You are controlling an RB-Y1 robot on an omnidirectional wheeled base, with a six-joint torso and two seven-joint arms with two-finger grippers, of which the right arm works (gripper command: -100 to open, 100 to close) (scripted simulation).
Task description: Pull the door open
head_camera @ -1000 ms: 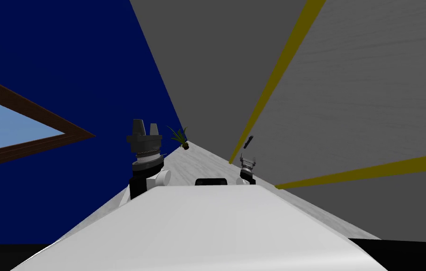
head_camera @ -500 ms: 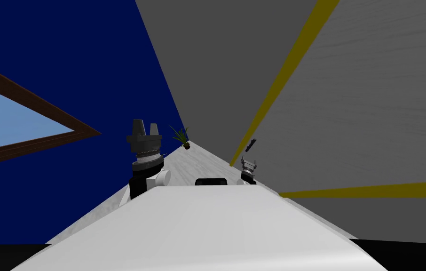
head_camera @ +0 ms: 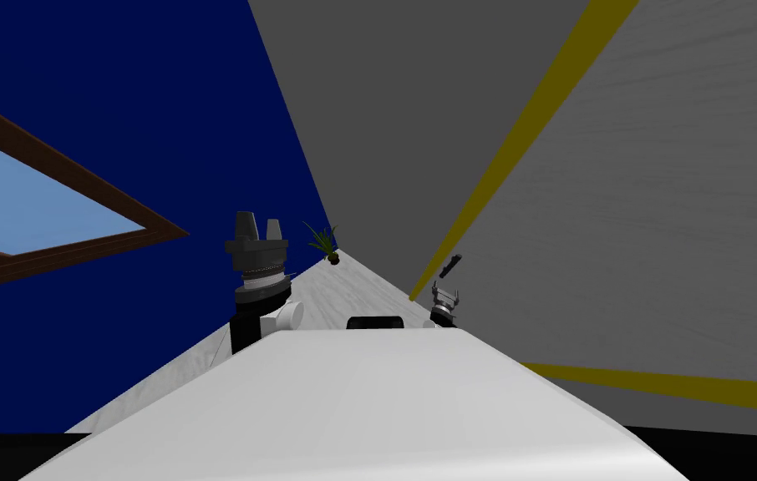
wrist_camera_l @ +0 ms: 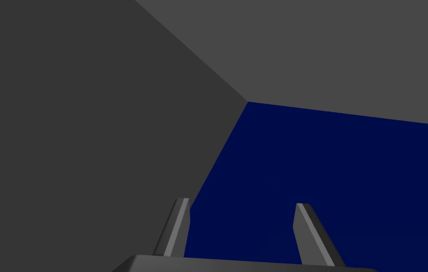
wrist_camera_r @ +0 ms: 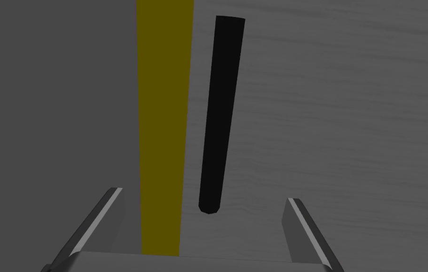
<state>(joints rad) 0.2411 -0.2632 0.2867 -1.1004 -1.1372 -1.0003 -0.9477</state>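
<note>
A grey door (head_camera: 669,209) with a yellow-olive frame (head_camera: 527,134) stands on my right. Its black bar handle (head_camera: 451,266) juts out close to the frame edge. My right gripper (head_camera: 444,296) hovers just short of the handle, open. In the right wrist view the handle (wrist_camera_r: 221,113) runs lengthwise ahead of the gripper (wrist_camera_r: 203,212), its near end lying between the two fingers, untouched. The frame strip (wrist_camera_r: 163,123) runs beside the handle. My left gripper (head_camera: 256,227) is raised at my left, open (wrist_camera_l: 241,219), with nothing between its fingers.
A dark blue wall (head_camera: 118,100) with a brown-framed window (head_camera: 43,225) stands to my left. A grey wall (head_camera: 385,100) runs ahead beside the door. A small potted plant (head_camera: 323,242) sits on the pale floor (head_camera: 343,288) at the far corner.
The whole head view has swung: the door and its frame have spread to the right and the window has shifted up. My right gripper has edged closer to the handle. The left arm has stayed put.
</note>
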